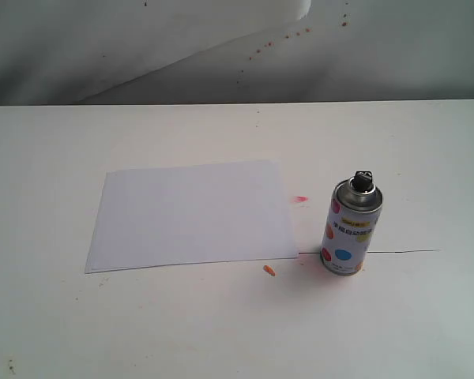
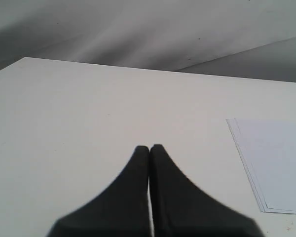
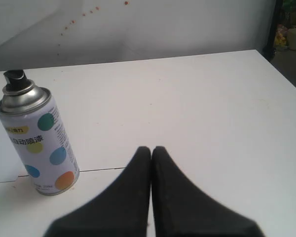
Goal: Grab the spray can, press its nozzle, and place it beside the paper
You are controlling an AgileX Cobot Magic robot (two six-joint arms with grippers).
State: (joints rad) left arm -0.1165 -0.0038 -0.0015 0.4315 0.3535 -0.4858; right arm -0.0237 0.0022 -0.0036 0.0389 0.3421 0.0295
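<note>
The spray can (image 1: 351,230) stands upright on the white table, just right of the paper (image 1: 191,213); its black nozzle (image 1: 364,181) tops the silver shoulder. In the right wrist view the spray can (image 3: 38,143) with its nozzle (image 3: 15,80) stands well apart from my right gripper (image 3: 151,149), whose black fingers are shut on nothing. My left gripper (image 2: 149,148) is shut too, over bare table, with a corner of the paper (image 2: 276,163) off to one side. Neither gripper shows in the exterior view.
Small red and orange paint marks (image 1: 269,270) lie on the table (image 1: 221,332) near the paper's corner and the can. A thin dark seam (image 1: 403,252) runs across the tabletop by the can. A spattered grey backdrop (image 1: 300,47) rises behind.
</note>
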